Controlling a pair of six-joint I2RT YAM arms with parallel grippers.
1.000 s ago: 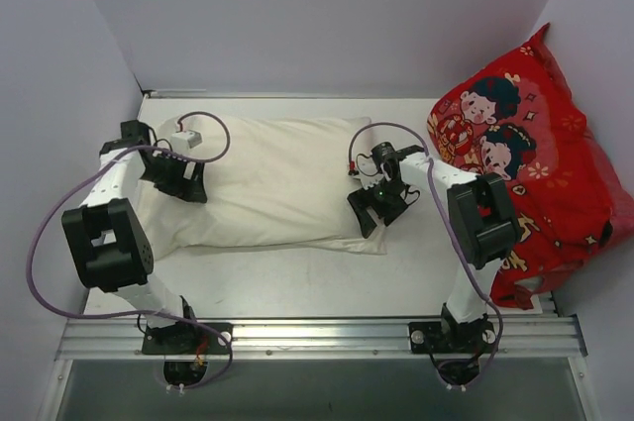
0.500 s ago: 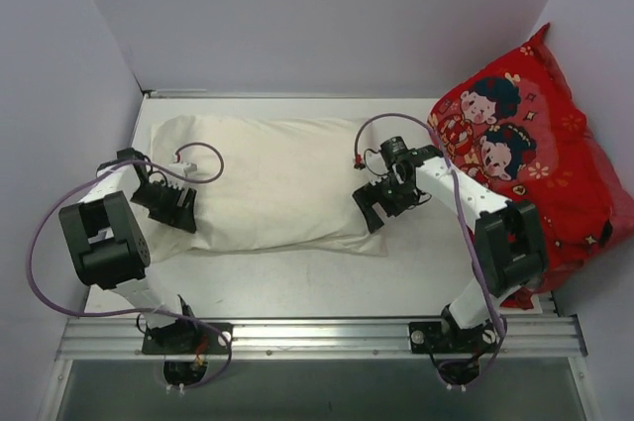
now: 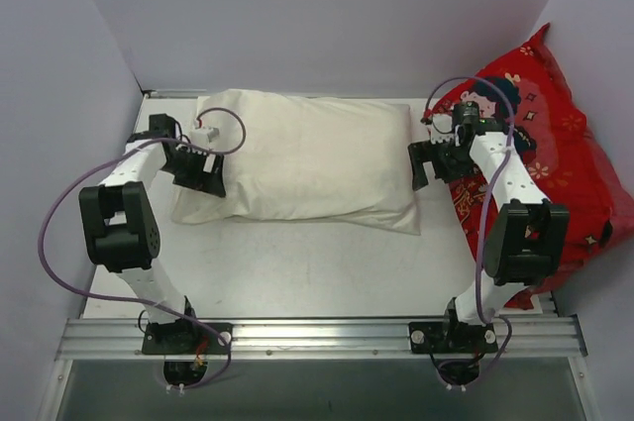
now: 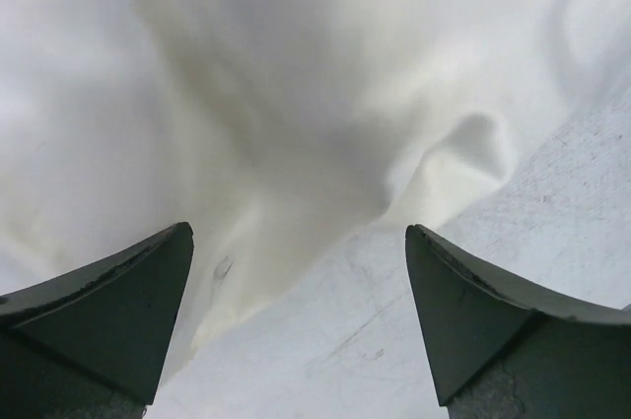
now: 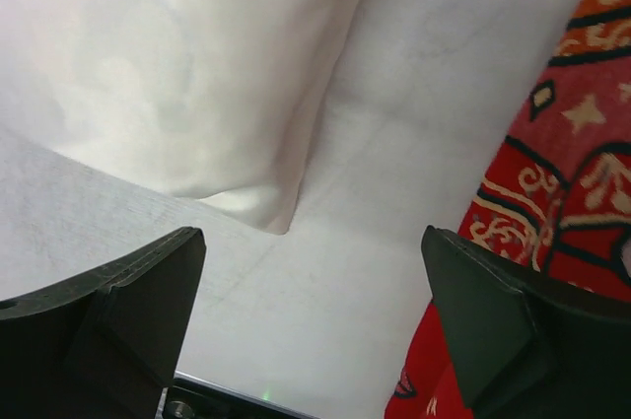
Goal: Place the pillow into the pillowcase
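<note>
The cream pillowcase (image 3: 307,158) lies plump and full across the back of the table (image 3: 297,263). The pillow itself is hidden; no yellow-edged white fabric shows. My left gripper (image 3: 210,176) stands open at the pillowcase's near-left corner. In the left wrist view its jaws (image 4: 296,325) are wide apart over bare table, with the cream fabric (image 4: 296,94) just beyond them. My right gripper (image 3: 424,165) stands open just off the right end. In the right wrist view its jaws (image 5: 311,325) hold nothing, and the pillowcase's corner (image 5: 177,64) lies ahead on the left.
A red cushion with cartoon children (image 3: 555,163) leans against the right wall, close beside my right arm; it also shows at the right (image 5: 582,143). White walls close the back and both sides. A metal rail (image 3: 317,337) runs along the near edge.
The pillowcase has shifted right and toward the back and looks fuller. My right gripper has come off it and moved right beside the red cushion. Both grippers have opened wider.
</note>
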